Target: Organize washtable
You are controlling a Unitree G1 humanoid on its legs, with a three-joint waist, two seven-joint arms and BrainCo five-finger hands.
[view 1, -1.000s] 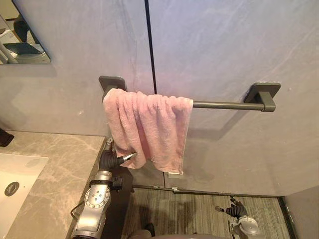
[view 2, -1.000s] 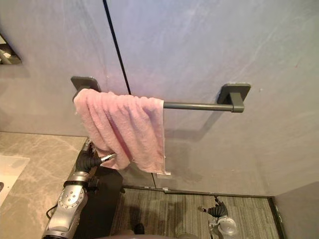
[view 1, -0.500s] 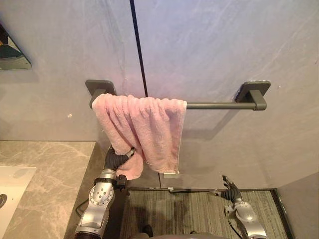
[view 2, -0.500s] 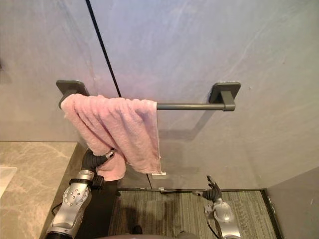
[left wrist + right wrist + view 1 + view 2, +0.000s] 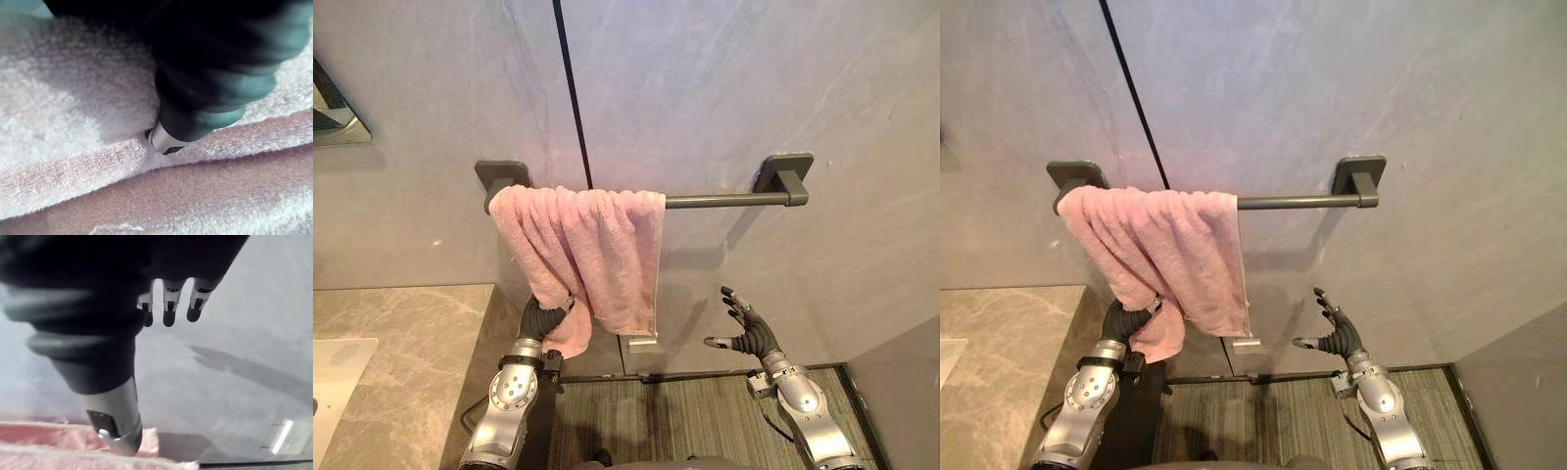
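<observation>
Left eye view: we find the pink towel (image 5: 587, 245) bunched at one end of the rail (image 5: 724, 200), left hand (image 5: 540, 319) buried in its folds, grip indiscernible, right hand (image 5: 749, 335) splayed and empty, presumably to spread it.

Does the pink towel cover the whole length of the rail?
No, the pink towel hangs on the left half of the rail, whose right half is bare.

Head pair wallward; wrist close-ups; common towel (image 5: 592, 250)
</observation>
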